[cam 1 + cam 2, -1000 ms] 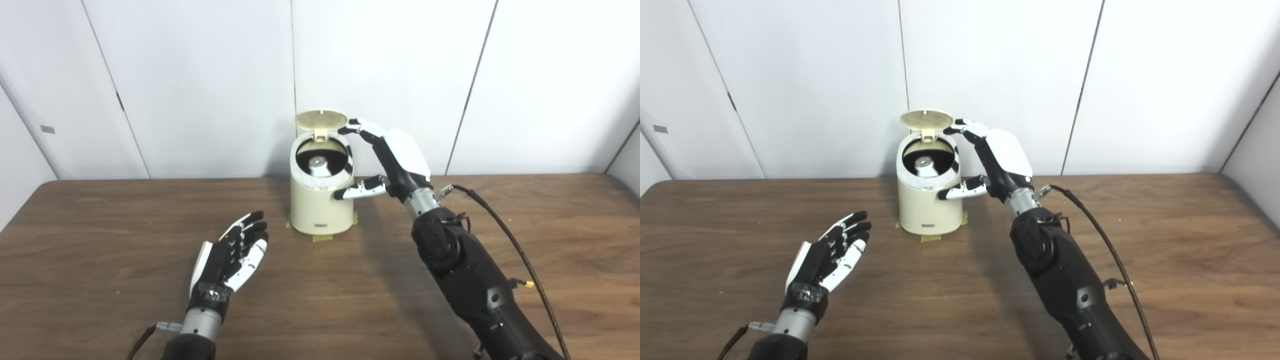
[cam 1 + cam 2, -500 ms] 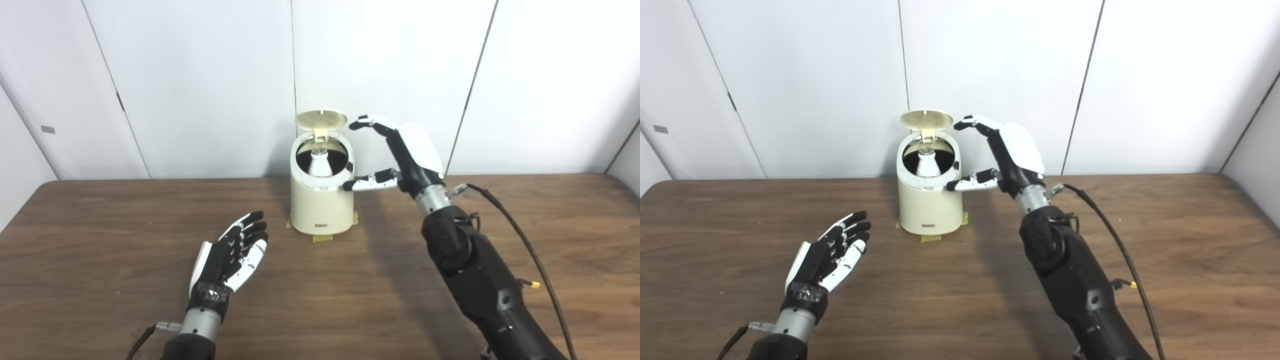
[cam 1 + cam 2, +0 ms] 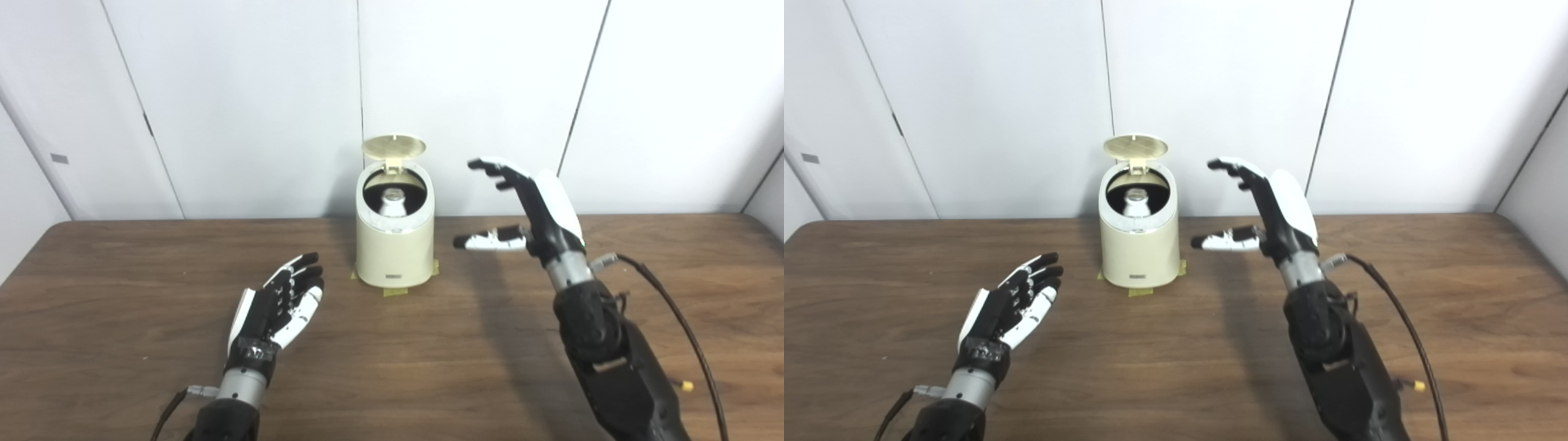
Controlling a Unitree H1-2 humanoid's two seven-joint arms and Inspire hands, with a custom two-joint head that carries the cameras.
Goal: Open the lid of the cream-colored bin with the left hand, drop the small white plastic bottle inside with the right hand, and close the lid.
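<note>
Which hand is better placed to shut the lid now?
Probably the right hand: it is raised beside the bin, about level with the open lid. The left hand is low and nearer the robot.

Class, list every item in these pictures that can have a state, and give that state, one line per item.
Cream-colored bin: upright on the table, open.
Round cream lid: flipped up.
Small white plastic bottle: upright inside the bin.
Left hand: open, empty.
Right hand: open, empty, clear of the bin.
</note>
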